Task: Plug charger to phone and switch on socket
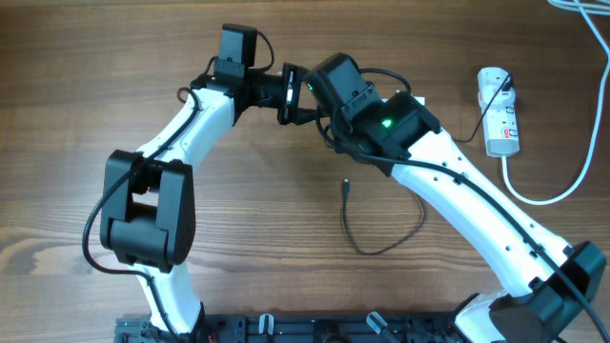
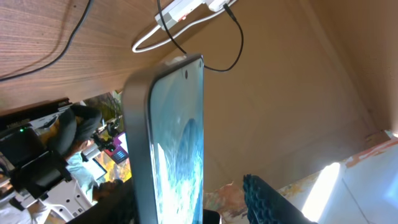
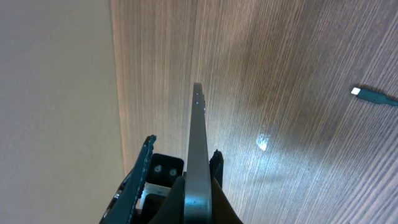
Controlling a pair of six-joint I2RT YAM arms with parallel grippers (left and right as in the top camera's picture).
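The phone is held up off the table, edge-on, its cyan screen showing in the left wrist view. My right gripper is shut on its thin edge. My left gripper is open around the phone from the other end, with a gap at one finger. The charger's black cable lies looped on the table, its connector tip free, also seen in the right wrist view. The white socket strip lies at the far right with a black plug in it.
The strip's thick white cord curves along the right edge of the table. The strip and the black cable also show in the left wrist view. Both arms meet above the table's upper middle.
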